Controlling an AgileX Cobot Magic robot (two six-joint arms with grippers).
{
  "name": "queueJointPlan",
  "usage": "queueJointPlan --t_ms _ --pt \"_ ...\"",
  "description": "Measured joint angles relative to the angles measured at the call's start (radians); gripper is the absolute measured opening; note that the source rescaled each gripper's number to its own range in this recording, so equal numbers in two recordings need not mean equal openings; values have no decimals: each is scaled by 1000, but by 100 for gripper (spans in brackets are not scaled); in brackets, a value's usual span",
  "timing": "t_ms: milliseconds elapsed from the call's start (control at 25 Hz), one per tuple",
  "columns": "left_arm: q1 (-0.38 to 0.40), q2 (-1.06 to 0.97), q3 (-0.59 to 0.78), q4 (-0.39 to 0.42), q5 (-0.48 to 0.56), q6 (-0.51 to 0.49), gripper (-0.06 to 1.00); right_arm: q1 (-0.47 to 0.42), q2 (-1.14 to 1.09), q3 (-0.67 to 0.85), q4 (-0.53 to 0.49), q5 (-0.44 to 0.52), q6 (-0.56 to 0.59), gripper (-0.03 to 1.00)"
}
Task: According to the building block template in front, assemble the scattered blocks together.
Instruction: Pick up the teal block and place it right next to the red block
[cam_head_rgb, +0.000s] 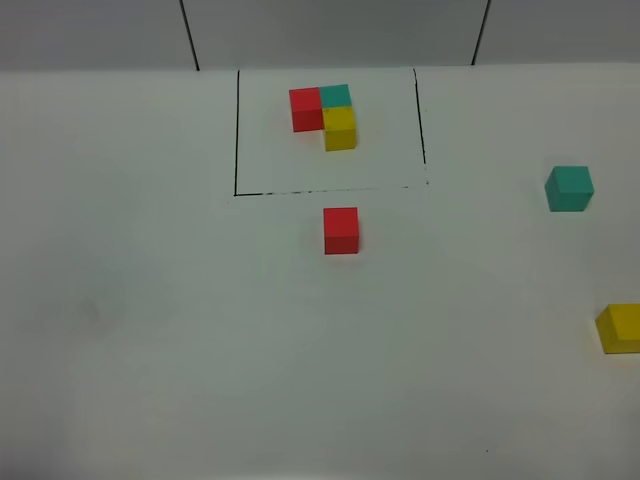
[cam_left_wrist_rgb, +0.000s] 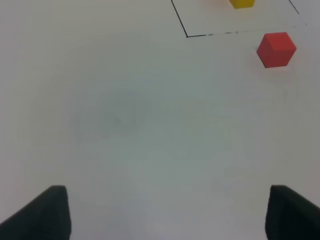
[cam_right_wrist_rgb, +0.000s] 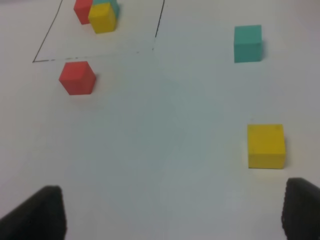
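1. Left end effector (cam_left_wrist_rgb: 167, 215): released, fingers spread wide with nothing between them, hanging over bare bench (cam_head_rgb: 150, 330), well on the near side of the black frame (cam_head_rgb: 237, 130).
2. Right end effector (cam_right_wrist_rgb: 170, 212): likewise released and empty, jaws wide apart, also on the near side of the frame and off toward its right.
3. Closest loose piece to the right end effector: yellow cube (cam_head_rgb: 620, 328), far to the right of the frame and well nearer than it.
4. Teal cube (cam_head_rgb: 569, 188): also well right of the frame, roughly level with its near edge, apart from the yellow one.
5. Red cube (cam_head_rgb: 341, 230): just outside the frame's near edge, about midway along it, touching nothing.
6. Inside the frame: template (cam_head_rgb: 327, 115), an L of three joined cubes, with red on the left, teal touching its right side and yellow touching teal's near side.
7. Step in hand, judged from this layout: the very start, with no two loose cubes joined and nothing gripped.
8. Next move, as a judgement: lowering the right end effector squarely over teal or yellow, clenching on opposite faces, then carrying it to sit flush against red in the template's order.
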Motion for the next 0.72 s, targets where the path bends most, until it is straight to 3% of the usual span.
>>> queueJointPlan --t_ms 720 --pt "0 0 0 0 -1 1 75 0 0 0 0 -1 0 76"
